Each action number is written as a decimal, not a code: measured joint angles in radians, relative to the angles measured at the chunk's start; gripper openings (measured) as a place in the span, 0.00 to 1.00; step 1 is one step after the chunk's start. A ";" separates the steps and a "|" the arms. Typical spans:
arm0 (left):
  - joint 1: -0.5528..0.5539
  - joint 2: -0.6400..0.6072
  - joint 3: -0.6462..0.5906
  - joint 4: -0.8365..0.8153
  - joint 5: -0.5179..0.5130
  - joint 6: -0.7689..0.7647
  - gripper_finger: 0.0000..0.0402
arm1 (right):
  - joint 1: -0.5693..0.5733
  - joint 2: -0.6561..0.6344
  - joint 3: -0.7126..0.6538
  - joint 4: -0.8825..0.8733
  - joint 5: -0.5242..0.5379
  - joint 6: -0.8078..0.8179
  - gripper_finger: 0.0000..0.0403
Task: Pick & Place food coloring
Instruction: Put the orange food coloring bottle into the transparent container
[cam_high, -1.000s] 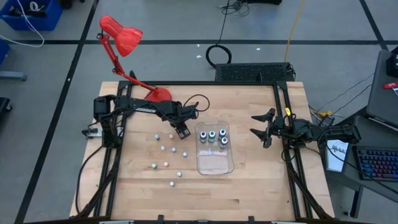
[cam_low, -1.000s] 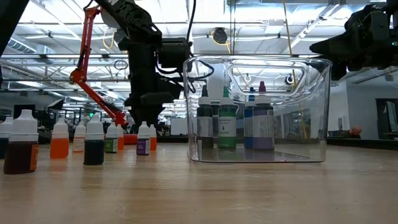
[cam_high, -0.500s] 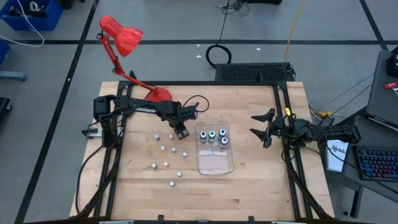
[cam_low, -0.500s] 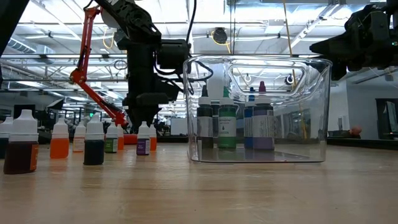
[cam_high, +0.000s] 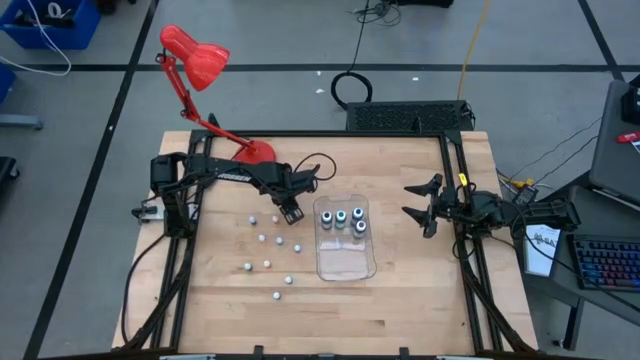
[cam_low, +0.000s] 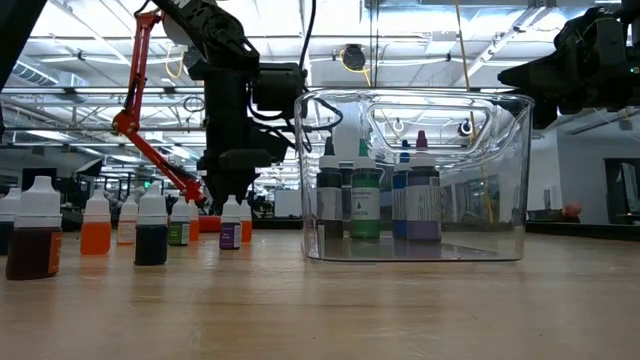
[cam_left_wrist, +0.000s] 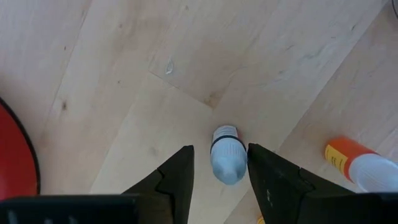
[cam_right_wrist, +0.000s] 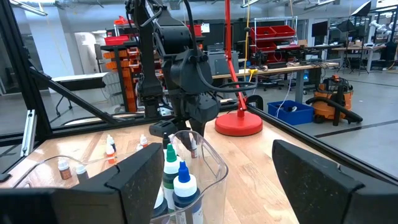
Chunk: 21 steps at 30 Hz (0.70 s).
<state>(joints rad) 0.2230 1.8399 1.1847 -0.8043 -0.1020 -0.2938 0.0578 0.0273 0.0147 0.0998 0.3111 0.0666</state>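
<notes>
My left gripper (cam_high: 292, 212) points straight down, open, over a small food coloring bottle (cam_left_wrist: 228, 163) with a white cap and purple contents (cam_low: 230, 228). Its fingertips (cam_left_wrist: 220, 149) stand on either side of the cap, just above it in the low view. More little bottles (cam_high: 266, 240) stand scattered on the wood to the near left. Several larger bottles (cam_low: 365, 195) stand upright in the far end of a clear plastic tray (cam_high: 346, 262). My right gripper (cam_high: 420, 205) waits open and level at the table's right side.
A red desk lamp (cam_high: 195, 55) has its round base (cam_high: 257, 152) on the table's far left part, just behind my left arm. An orange-filled bottle (cam_left_wrist: 348, 158) lies close beside the purple one. The tray's near half holds nothing.
</notes>
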 joint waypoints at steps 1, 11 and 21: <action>0.000 0.000 0.000 0.000 0.000 0.002 0.37 | 0.000 0.000 0.000 0.000 0.000 0.000 0.72; 0.000 0.000 0.000 0.003 0.000 0.004 0.17 | 0.000 0.000 0.000 0.000 0.000 0.000 0.72; -0.003 -0.036 0.000 -0.008 -0.003 -0.002 0.16 | 0.000 0.000 0.000 0.000 0.000 0.000 0.72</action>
<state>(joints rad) 0.2199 1.8040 1.1843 -0.8127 -0.1047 -0.2955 0.0582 0.0273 0.0151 0.0998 0.3111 0.0666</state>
